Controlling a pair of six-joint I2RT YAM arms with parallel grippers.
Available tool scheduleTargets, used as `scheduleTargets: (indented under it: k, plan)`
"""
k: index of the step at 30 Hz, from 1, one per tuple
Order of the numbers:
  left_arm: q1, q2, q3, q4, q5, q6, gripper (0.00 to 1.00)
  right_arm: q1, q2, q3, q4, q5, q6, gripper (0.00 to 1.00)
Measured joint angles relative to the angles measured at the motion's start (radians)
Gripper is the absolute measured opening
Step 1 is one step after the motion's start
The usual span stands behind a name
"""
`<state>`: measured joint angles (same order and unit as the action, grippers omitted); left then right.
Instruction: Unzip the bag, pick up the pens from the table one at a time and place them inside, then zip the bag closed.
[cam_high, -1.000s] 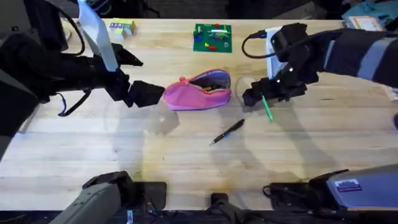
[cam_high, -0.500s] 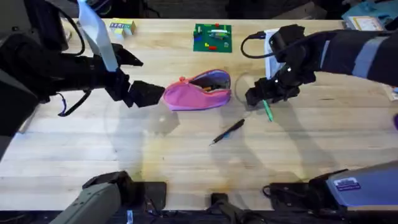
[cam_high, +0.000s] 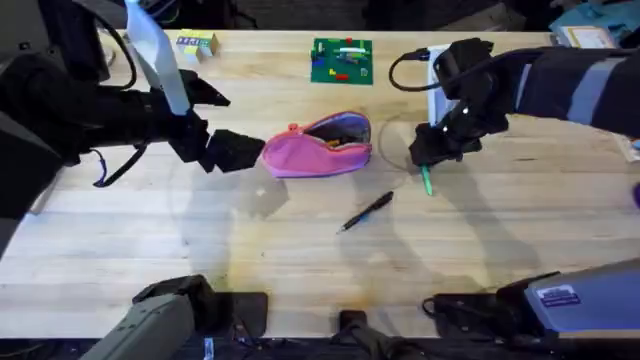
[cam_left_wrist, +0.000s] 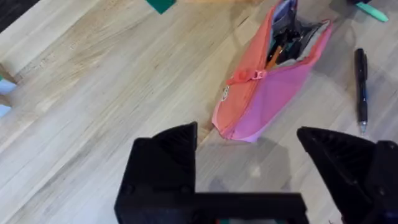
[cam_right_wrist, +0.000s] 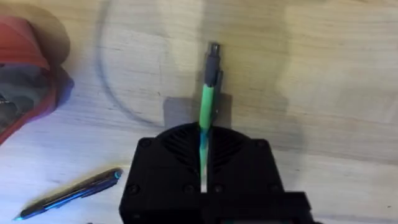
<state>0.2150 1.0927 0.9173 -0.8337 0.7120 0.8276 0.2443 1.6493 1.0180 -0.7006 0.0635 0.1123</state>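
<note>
The pink bag (cam_high: 318, 146) lies unzipped at the table's middle, its mouth gaping with small items inside; it also appears in the left wrist view as the bag (cam_left_wrist: 264, 93). My left gripper (cam_high: 236, 151) is open just left of the bag's end, its fingers (cam_left_wrist: 166, 158) apart and holding nothing. Right of the bag, my right gripper (cam_high: 432, 152) is shut on the green pen (cam_high: 426, 181), which sticks out past the fingers just above the wood (cam_right_wrist: 208, 93). The black pen (cam_high: 365, 211) lies loose on the table (cam_high: 300, 260) in front of the bag.
A green board with small parts (cam_high: 342, 60) sits behind the bag. A small box (cam_high: 195, 43) is at the back left, and a white object (cam_high: 433, 95) lies under the right arm. Open wood stretches in front of the black pen.
The right gripper has turned and shifted slightly with the green pen, which now points more toward the table's front. The left arm, bag and black pen stayed still.
</note>
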Motion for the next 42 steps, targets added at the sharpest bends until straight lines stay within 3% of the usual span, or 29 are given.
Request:
scheduleTargets:
  k: [10,17,30,35,36,42]
  plan:
    - [0.0,0.0,0.0,0.0,0.0,0.0,0.993,0.0,-0.021,0.006,-0.009,0.012,0.0,0.033]
    - [0.0,0.0,0.0,0.0,0.0,0.0,0.993,0.007,-0.127,0.061,-0.006,0.016,-0.073,0.029]
    - [0.0,0.0,0.0,0.0,0.0,0.0,0.993,0.103,-0.256,0.069,0.026,0.019,-0.496,0.032]
    - [0.0,0.0,0.0,0.0,0.0,0.0,0.993,0.15,-0.258,0.069,0.033,0.019,-0.711,0.032]
    - [0.0,0.0,0.0,0.0,0.0,0.0,0.993,0.176,-0.258,0.069,0.036,0.019,-0.838,0.032]
    - [0.0,0.0,0.0,0.0,0.0,0.0,0.993,0.223,-0.258,0.069,0.04,0.021,-1.076,0.033]
